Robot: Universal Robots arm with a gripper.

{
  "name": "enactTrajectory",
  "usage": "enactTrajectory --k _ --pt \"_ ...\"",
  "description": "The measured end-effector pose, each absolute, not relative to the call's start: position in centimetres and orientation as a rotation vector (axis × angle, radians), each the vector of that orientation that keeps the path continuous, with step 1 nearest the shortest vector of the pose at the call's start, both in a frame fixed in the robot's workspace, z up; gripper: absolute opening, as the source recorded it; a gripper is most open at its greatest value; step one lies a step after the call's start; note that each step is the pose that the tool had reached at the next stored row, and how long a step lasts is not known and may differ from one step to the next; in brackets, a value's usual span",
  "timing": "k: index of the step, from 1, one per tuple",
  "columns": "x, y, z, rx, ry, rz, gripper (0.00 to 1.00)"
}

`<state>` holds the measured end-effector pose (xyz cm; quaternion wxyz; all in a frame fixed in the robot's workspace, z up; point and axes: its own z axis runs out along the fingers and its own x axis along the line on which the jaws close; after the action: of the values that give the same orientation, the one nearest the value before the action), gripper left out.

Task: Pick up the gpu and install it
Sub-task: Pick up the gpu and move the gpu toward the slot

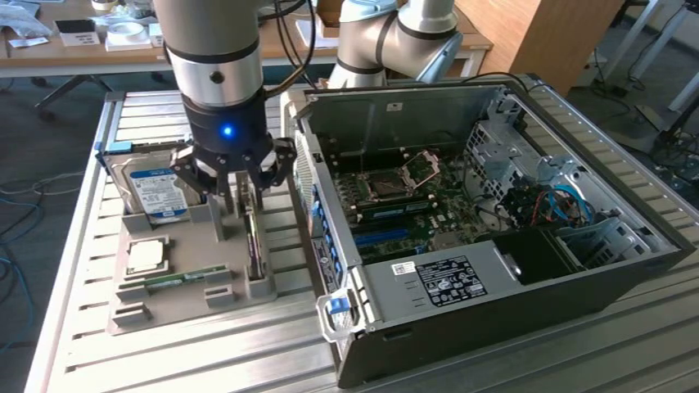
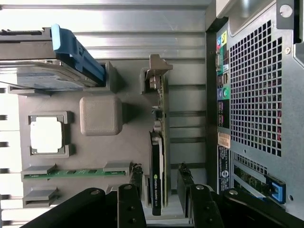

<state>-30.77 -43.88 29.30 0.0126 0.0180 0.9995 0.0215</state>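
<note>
Exterior view: gripper low over grey parts holder, gpu standing on edge in its slot, apart from the open PC case; wrist view: jaws spread, fingers flanking the card without contact, so neither pick nor install is done.

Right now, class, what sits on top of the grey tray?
A hard drive, a processor chip, a RAM stick and the gpu, standing on edge between the open fingers. The tray beneath the drive is covered.
</note>
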Motion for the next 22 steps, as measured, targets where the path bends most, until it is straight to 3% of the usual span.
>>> enactTrajectory --k 22 --pt "-30.5 -43.9 26.6 0.05 3.116 0.067 0.43"
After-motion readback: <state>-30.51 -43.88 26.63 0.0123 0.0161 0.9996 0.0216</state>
